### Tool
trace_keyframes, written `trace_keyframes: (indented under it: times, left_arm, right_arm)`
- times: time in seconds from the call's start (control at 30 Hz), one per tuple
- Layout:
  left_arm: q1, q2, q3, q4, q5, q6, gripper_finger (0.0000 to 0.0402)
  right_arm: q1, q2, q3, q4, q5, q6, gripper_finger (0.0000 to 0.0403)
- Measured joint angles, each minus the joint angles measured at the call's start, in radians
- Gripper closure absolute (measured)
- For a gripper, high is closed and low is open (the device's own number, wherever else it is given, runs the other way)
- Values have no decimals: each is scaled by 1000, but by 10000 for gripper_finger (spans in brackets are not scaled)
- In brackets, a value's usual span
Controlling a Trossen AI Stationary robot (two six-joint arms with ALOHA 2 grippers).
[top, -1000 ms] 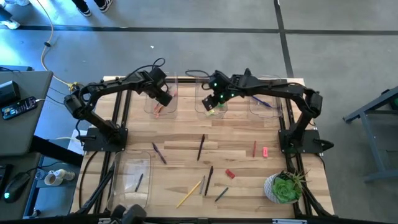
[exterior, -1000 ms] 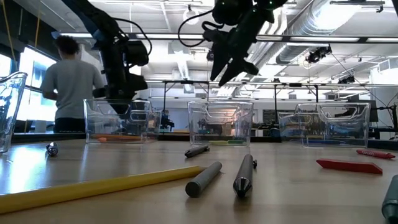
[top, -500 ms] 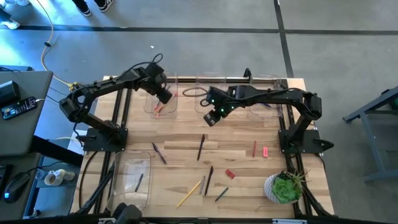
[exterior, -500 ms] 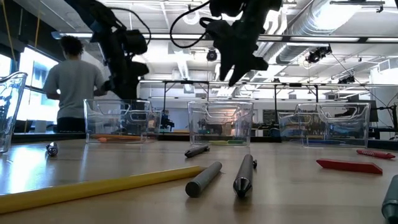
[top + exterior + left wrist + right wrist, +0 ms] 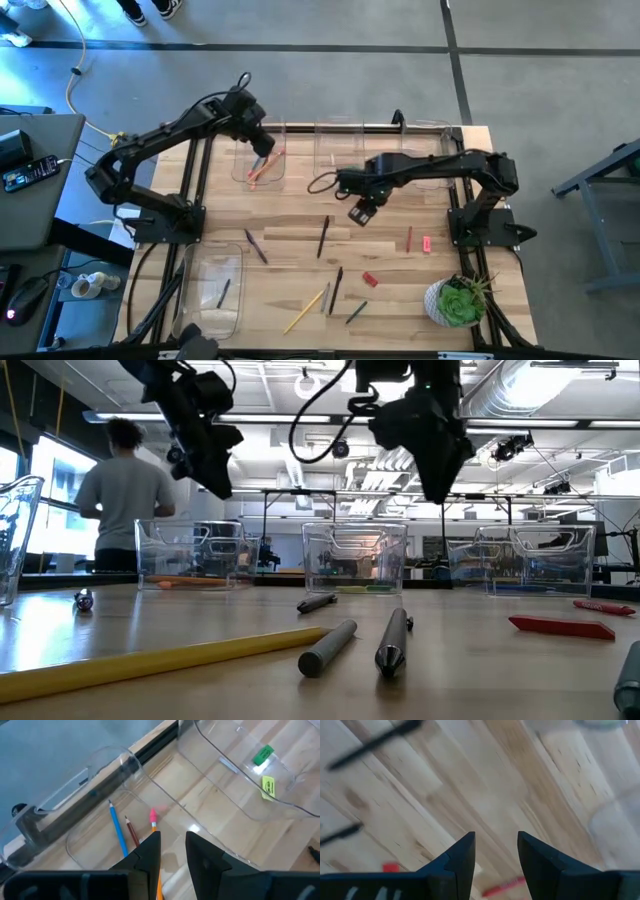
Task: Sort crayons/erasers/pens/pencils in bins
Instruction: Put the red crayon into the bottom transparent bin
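My left gripper is open and empty, above the far-left bin, which holds a blue, a brown and an orange pencil. My right gripper is open and empty, high above the bare table middle; in the low view it hangs to the right of the middle bin. That bin holds a green eraser and a yellow eraser. Dark pens, a yellow pencil, a red crayon and a pink eraser lie loose on the table.
A third bin stands at the far right and a longer bin at the near left. A potted plant stands at the near right corner. A person stands beyond the table.
My right gripper has moved from above the middle bin toward the table's near edge and a little right, and now hangs over the table's middle. My left gripper has risen above the far-left bin.
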Motion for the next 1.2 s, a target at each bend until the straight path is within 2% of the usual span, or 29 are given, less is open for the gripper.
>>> trace_keyframes:
  times: [0.2, 0.47, 0.6, 0.73, 0.93, 1.2]
  left_arm:
    - [-34, -17, 0, -26, -1, -61, 323]
    - [-127, -18, 0, -57, -2, -161, 324]
    - [-182, -19, 0, -57, -8, -198, 323]
    - [-237, -19, 0, -59, -36, -236, 324]
    - [-316, -19, 0, -61, -67, -265, 327]
    - [-399, -19, 0, -61, -90, -326, 328]
  right_arm:
    - [36, -7, -30, -54, 37, 1, 263]
    - [90, -132, -239, 9, -59, 139, 263]
    - [118, -225, -336, 105, -67, 279, 263]
    - [144, -309, -439, 173, -68, 490, 263]
    - [201, -381, -574, 248, -87, 776, 263]
    - [241, -386, -670, 298, -87, 953, 263]
